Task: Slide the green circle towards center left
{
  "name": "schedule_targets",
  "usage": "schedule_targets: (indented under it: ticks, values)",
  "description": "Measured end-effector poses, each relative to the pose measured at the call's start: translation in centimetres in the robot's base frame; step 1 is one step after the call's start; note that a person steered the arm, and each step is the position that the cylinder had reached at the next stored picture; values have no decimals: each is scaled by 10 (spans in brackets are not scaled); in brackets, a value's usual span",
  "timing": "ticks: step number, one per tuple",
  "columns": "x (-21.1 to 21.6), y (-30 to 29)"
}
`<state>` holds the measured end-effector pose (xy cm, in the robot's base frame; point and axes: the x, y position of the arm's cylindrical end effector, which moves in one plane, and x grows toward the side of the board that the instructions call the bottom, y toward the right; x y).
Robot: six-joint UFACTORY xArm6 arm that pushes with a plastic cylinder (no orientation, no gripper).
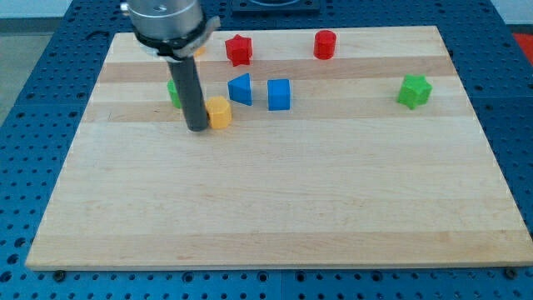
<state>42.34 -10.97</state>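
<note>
A pale wooden board (275, 208) lies on a blue perforated table (33, 100); the arm's dark straight rod (190, 92) comes down from the view's top left, and my tip (197, 129) rests on the wood in the upper left part of the board; there is no jaw to open or shut, only the bare rod end, and it holds nothing. The green circle block (173, 92) sits just behind the rod on its left side, mostly hidden, so whether it touches the rod I cannot tell; only a green sliver shows. A yellow hexagonal block (220, 112) stands just beside the tip on the view's right, seemingly touching the rod. Further right are a blue triangular block (241, 89) and a blue cube (279, 94), close together but apart; a red star block (239, 49) and a red cylinder (325, 43) sit near the view's top edge; a green star block (414, 91) stands well apart at the right.
</note>
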Motion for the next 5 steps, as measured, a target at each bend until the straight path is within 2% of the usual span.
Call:
schedule_targets:
  ticks: [1, 3, 4, 5]
  values:
    - [16, -3]
    - [16, -107]
    - [-7, -134]
    - [-52, -136]
